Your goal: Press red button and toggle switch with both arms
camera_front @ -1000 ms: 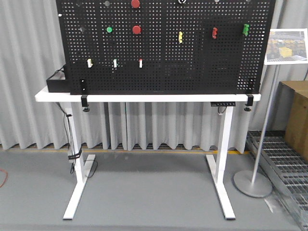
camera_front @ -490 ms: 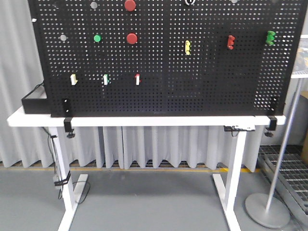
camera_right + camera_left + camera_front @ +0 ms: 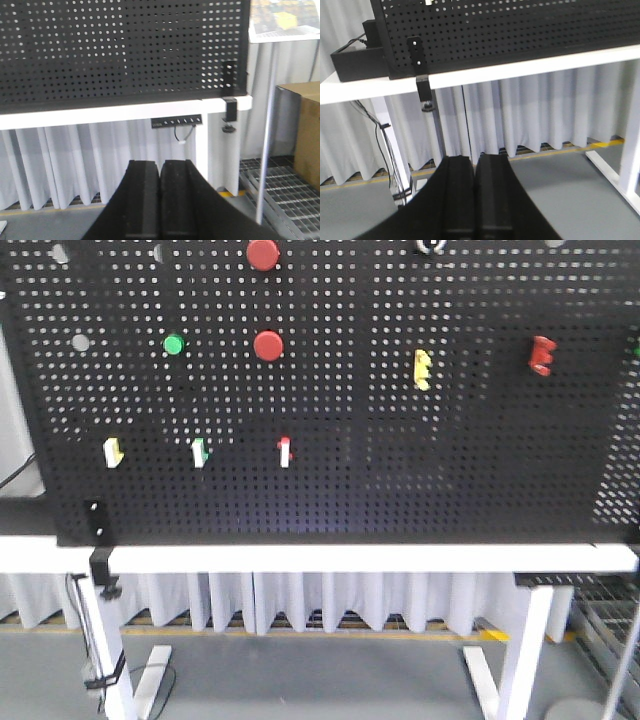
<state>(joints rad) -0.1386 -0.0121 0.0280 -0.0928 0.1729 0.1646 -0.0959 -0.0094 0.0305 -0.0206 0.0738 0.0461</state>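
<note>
The black pegboard (image 3: 350, 490) fills the upper part of the front view. The red button (image 3: 263, 254) is at the top, left of centre, above a slightly smaller red button (image 3: 268, 345). The toggle switch (image 3: 430, 244) is a black knob with a pale ring, cut off by the top edge. Neither gripper shows in the front view. My left gripper (image 3: 475, 159) is shut and empty, low, below the table's left end. My right gripper (image 3: 160, 162) is shut and empty, low, below the table's right part.
A green button (image 3: 174, 343), a yellow clip (image 3: 423, 369), a red clip (image 3: 541, 356) and three small white levers (image 3: 200, 452) are on the board. The white table (image 3: 350, 558) carries it. A black box (image 3: 355, 60) sits at left; a cardboard box (image 3: 305, 125) and sign pole (image 3: 265, 125) at right.
The front view has drawn closer to the pegboard. The board now looks larger and fills the upper part of the frame, and the floor and table legs have partly dropped out of view.
</note>
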